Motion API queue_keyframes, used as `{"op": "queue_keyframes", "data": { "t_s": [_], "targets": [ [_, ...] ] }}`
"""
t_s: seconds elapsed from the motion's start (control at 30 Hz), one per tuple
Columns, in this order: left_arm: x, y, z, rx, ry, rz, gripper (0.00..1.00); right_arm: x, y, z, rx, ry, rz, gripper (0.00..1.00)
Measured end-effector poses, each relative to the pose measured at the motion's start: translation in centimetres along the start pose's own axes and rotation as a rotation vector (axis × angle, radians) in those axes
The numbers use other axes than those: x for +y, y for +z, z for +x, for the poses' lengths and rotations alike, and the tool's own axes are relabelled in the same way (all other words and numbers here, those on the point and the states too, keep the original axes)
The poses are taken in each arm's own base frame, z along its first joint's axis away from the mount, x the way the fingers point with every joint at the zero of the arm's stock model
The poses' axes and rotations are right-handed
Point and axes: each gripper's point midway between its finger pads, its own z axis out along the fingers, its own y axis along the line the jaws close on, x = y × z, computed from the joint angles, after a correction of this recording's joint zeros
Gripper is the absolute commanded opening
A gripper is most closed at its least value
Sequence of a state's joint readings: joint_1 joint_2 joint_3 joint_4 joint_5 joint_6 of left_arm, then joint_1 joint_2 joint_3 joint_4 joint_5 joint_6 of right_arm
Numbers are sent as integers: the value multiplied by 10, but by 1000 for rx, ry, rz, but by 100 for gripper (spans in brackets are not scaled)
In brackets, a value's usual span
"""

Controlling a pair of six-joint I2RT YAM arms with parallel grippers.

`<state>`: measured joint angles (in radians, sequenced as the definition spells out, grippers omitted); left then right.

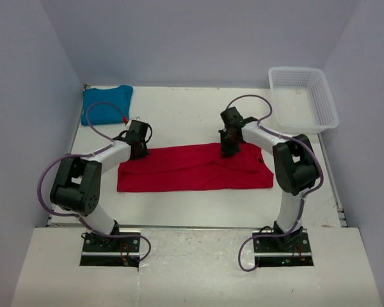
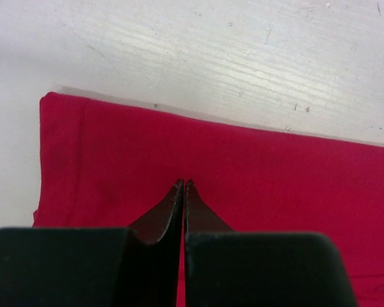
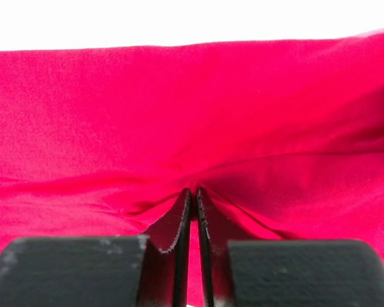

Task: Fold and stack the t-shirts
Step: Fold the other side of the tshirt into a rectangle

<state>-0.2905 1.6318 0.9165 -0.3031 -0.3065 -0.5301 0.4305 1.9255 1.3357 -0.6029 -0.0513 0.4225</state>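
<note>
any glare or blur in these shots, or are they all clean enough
Top external: even soft light, sharp, only faint shadows. Left wrist: table bright yet its grain shows; left pincer dark. Right wrist: table strip above the red t-shirt blown out to flat white.

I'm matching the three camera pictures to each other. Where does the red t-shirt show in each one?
Top: red t-shirt spread across the middle of the white table.
Left wrist: it fills the lower half, one end at picture left.
Right wrist: it fills nearly everything.
Shared landmark: bare white strip beyond its far edge.
</note>
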Motion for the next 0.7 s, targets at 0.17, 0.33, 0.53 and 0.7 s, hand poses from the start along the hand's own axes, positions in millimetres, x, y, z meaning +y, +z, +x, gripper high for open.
{"op": "queue_keyframes", "data": {
  "t_s": [0.17, 0.33, 0.53, 0.7],
  "targets": [
    [-1, 3, 1, 4, 2, -2, 0, 4, 0, 3, -1, -14, 9, 4],
    [-1, 7, 4, 13, 5, -6, 0, 10, 0, 7, -7, -41, 27, 1],
    [-3, 7, 3, 9, 6, 0, 0, 16, -15, 33, -24, -67, 59, 5],
    [-5, 7, 2, 3, 9, 10, 0, 28, -47, 85, -65, -86, 28, 23]
  ]
}}
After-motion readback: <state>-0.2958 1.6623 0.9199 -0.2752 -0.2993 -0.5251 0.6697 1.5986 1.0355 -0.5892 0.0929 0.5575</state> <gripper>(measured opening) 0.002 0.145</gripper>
